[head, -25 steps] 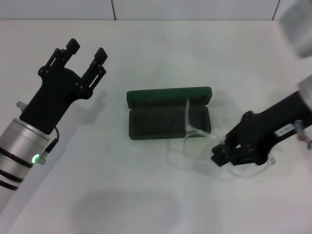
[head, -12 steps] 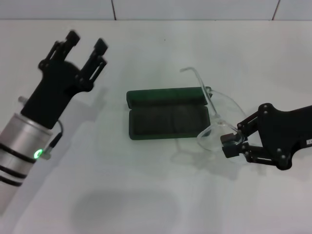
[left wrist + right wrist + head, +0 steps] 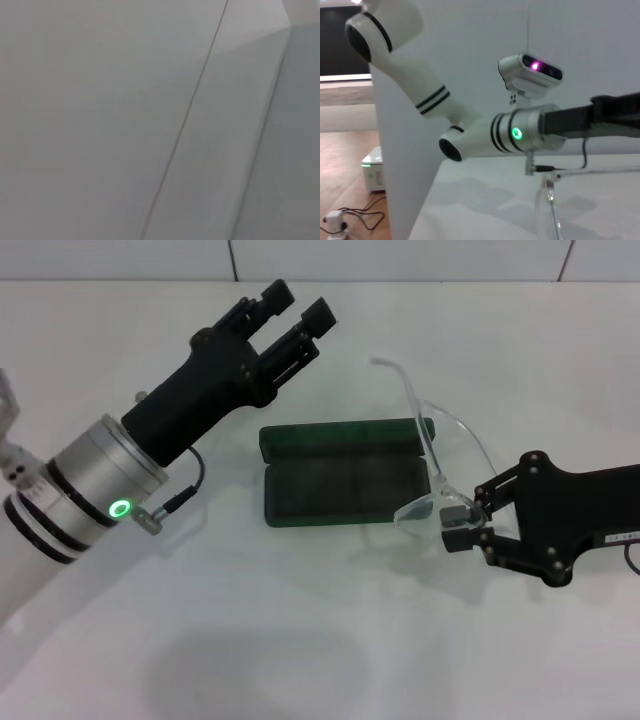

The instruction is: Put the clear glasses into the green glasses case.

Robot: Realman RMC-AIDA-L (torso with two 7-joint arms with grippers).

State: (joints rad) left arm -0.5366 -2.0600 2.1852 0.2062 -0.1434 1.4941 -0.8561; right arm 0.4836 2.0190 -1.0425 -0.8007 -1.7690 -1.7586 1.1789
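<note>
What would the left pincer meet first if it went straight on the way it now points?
The open left pincer points up and away over the bare white table; its way looks free, though depth is unclear.

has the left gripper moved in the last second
Yes. The left gripper has swung toward the right, from well left of the green glasses case to above the case's back-left corner.

The green glasses case (image 3: 345, 475) lies open, its tray unobstructed from above. The left claw (image 3: 296, 310) hangs beyond its lid; bare desk (image 3: 300, 640) lies in front.
</note>
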